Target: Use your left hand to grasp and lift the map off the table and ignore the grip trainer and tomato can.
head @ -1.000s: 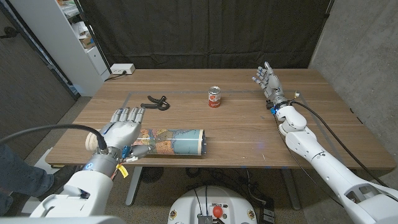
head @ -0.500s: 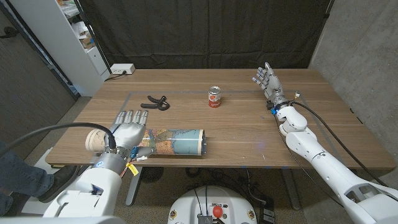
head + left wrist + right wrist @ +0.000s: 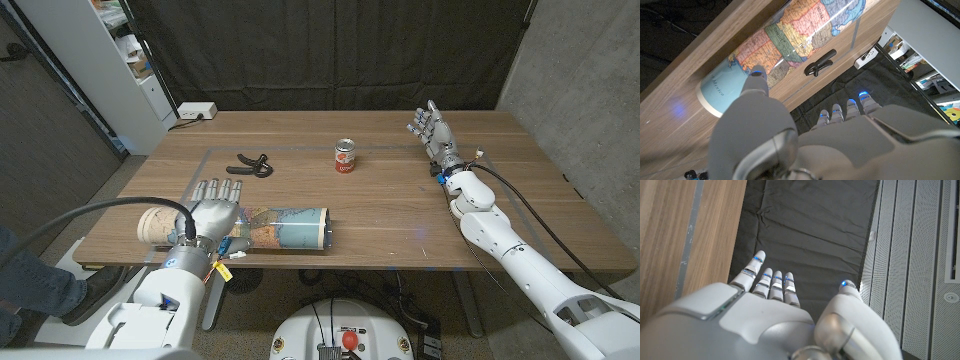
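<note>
Map [image 3: 280, 227] lies rolled under left hand [image 3: 212, 213].

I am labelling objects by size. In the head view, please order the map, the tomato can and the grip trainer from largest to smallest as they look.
1. map, clearly the largest, partly covered by the left hand.
2. grip trainer.
3. tomato can.
The last two look close, so their order is unsure.

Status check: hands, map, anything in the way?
Left hand open over rolled map's end. Right hand open, raised. Map on table. Nothing blocking.
</note>
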Action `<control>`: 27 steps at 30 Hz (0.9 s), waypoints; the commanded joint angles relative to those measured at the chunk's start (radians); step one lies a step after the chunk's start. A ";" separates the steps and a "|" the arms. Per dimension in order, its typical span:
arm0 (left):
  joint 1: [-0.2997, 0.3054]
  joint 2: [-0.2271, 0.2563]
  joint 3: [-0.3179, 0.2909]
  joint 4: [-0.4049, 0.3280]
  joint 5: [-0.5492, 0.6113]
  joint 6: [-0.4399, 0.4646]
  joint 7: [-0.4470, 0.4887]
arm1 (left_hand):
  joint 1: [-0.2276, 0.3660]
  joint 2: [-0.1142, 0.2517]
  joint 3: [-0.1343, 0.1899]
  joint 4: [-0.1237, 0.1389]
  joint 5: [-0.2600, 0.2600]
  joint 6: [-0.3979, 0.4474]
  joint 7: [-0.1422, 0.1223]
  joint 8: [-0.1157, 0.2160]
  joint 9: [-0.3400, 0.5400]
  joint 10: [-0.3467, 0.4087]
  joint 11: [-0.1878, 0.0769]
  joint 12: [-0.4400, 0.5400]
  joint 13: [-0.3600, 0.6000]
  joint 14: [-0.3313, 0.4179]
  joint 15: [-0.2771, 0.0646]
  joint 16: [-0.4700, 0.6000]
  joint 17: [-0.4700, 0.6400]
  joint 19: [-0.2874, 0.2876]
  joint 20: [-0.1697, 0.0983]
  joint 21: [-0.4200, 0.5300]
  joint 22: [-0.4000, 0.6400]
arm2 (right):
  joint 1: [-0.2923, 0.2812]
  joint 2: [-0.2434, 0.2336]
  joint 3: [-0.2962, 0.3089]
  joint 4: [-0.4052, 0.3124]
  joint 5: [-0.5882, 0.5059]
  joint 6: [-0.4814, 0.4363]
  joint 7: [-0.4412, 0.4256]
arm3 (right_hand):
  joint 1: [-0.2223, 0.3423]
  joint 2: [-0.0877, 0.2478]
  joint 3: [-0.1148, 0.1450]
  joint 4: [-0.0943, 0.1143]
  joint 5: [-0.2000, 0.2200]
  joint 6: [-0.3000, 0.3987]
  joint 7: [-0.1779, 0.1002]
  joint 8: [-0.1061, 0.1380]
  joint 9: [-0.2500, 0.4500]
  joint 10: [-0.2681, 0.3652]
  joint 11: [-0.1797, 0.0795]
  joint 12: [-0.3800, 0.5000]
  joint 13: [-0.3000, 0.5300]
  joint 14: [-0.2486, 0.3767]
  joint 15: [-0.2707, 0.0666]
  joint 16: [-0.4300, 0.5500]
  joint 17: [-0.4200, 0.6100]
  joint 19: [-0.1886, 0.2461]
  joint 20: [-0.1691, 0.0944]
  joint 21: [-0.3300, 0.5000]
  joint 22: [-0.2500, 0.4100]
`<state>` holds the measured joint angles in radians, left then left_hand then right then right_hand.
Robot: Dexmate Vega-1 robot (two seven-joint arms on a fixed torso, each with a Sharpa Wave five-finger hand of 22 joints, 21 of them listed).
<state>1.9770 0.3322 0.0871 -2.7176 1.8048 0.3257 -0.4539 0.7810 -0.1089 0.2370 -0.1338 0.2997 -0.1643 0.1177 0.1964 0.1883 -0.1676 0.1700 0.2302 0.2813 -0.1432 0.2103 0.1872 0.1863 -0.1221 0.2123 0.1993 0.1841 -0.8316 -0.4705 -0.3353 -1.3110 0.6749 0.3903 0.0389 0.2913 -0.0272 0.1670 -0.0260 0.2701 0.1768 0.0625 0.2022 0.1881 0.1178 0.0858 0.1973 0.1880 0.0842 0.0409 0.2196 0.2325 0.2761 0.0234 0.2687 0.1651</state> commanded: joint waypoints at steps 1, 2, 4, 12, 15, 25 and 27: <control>-0.038 0.026 0.027 0.028 0.008 0.017 -0.017 | 0.010 0.006 -0.008 0.003 0.004 -0.026 0.081 0.006 0.006 0.001 -0.006 0.011 0.003 0.000 0.004 0.005 0.003 -0.005 0.004 0.000 0.002 | -0.005 -0.004 0.006 -0.006 0.002 0.002 -0.005 | 0.004 0.005 -0.001 0.000 0.004 0.002 -0.005 -0.004 0.005 0.004 0.005 0.001 0.005 0.004 -0.002 0.002 -0.001 0.004 0.000 -0.007 0.004; -0.041 0.028 0.030 0.029 0.009 0.018 -0.019 | 0.010 0.006 -0.008 0.003 0.004 -0.024 0.080 0.007 0.005 0.003 -0.006 0.012 0.003 0.002 0.004 0.005 0.003 -0.005 0.004 0.000 0.002 | -0.006 -0.005 0.007 -0.007 0.001 0.002 -0.006 | 0.004 0.005 -0.001 0.000 0.004 0.002 -0.005 -0.004 0.005 0.004 0.005 0.001 0.005 0.005 -0.002 0.002 -0.001 0.005 0.000 -0.008 0.004; -0.045 0.032 0.035 0.031 0.013 0.020 -0.022 | 0.011 0.009 -0.010 0.005 0.003 -0.033 0.083 0.003 0.005 -0.009 -0.007 0.008 0.003 -0.005 0.005 0.003 0.003 -0.006 0.004 0.000 0.002 | -0.007 -0.006 0.008 -0.006 0.003 0.002 -0.006 | 0.004 0.005 -0.001 0.000 0.004 0.002 -0.005 -0.004 0.005 0.004 0.005 0.001 0.005 0.004 -0.001 0.001 -0.001 0.005 0.000 -0.008 0.004; -0.063 0.041 0.052 0.048 0.029 0.033 -0.039 | 0.016 0.015 -0.015 0.007 0.001 -0.033 0.084 0.004 0.005 -0.008 -0.010 0.011 0.005 -0.006 0.004 0.004 0.002 -0.007 0.004 0.000 0.002 | 0.000 -0.003 0.007 0.000 0.001 0.004 -0.005 | 0.004 0.006 -0.002 -0.001 0.004 0.002 -0.005 -0.004 0.005 0.005 0.005 0.001 0.005 0.005 -0.001 0.002 -0.001 0.006 0.000 -0.011 0.004; -0.065 0.043 0.050 0.054 0.016 0.040 -0.038 | 0.017 0.016 -0.015 0.007 0.001 -0.033 0.083 0.004 0.006 -0.009 -0.011 0.011 0.005 -0.006 0.004 0.004 0.002 -0.007 0.004 0.000 0.002 | 0.002 0.000 0.004 0.003 0.000 0.003 -0.003 | 0.004 0.006 -0.002 -0.001 0.004 0.002 -0.005 -0.004 0.005 0.004 0.005 0.001 0.005 0.005 -0.001 0.001 -0.001 0.006 0.000 -0.012 0.004; -0.086 0.057 0.051 0.079 -0.008 0.054 -0.050 | 0.019 0.021 -0.017 0.009 -0.001 -0.037 0.083 0.003 0.006 -0.012 -0.010 0.011 0.005 -0.008 0.004 0.003 0.002 -0.009 0.004 0.000 0.002 | 0.006 0.005 -0.003 0.014 -0.003 -0.001 -0.004 | 0.003 0.006 -0.003 -0.001 0.003 0.003 -0.006 -0.004 0.005 0.005 0.005 0.002 0.005 0.007 -0.001 0.002 -0.001 0.007 0.001 -0.015 0.004; -0.092 0.060 0.055 0.084 -0.010 0.055 -0.055 | 0.019 0.022 -0.017 0.010 -0.001 -0.036 0.082 0.003 0.006 -0.012 -0.010 0.011 0.005 -0.009 0.004 0.003 0.002 -0.009 0.004 0.000 0.002 | 0.008 0.006 -0.003 0.016 -0.004 0.000 -0.003 | 0.003 0.006 -0.003 -0.001 0.004 0.003 -0.006 -0.004 0.005 0.005 0.005 0.001 0.005 0.007 -0.001 0.002 -0.002 0.007 0.001 -0.015 0.005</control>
<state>1.9097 0.3785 0.1320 -2.6607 1.8100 0.3654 -0.4912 0.7941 -0.0958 0.2257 -0.1225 0.2997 -0.1642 0.1177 0.1963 0.1883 -0.1744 0.1626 0.2381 0.2811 -0.1445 0.2087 0.1872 0.1863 -0.1220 0.2123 0.1993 0.1839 -0.8305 -0.4703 -0.3322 -1.3065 0.6761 0.3934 0.0347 0.2913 -0.0272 0.1670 -0.0259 0.2701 0.1768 0.0625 0.2022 0.1881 0.1178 0.0858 0.1974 0.1880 0.0841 0.0409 0.2196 0.2276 0.2760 0.0233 0.2551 0.1651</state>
